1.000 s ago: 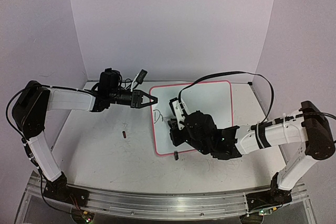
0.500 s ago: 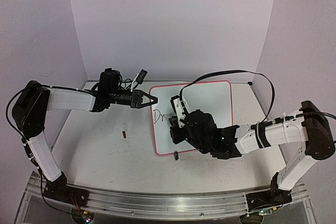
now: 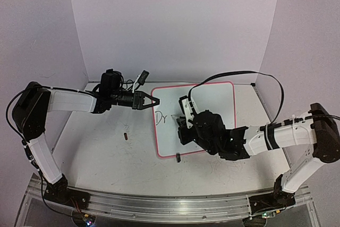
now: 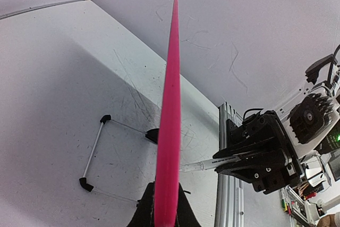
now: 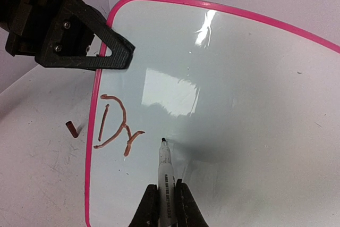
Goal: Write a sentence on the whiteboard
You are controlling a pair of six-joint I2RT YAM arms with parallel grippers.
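The whiteboard [image 3: 212, 107] is white with a pink rim [image 4: 170, 94] and stands tilted on the table. My left gripper [image 3: 150, 101] is shut on its left edge; in the left wrist view the fingers [image 4: 180, 211] clamp the rim seen edge-on. My right gripper [image 5: 166, 191] is shut on a white marker [image 5: 166, 169]. The marker's tip [image 5: 163, 140] is at the board face, just right of the writing. Of the sentence only the letters "Dr" [image 5: 114, 126] show, near the board's left edge [image 3: 162, 118].
A small dark red cap [image 3: 125, 136] lies on the table left of the board. One black clip foot [image 3: 178, 157] sits at the board's near edge. The wire stand [image 4: 95, 152] shows behind the board. White walls enclose the back and sides.
The right gripper has moved the marker rightward along the board, and an "r" has appeared after the "D". The left arm has held still.
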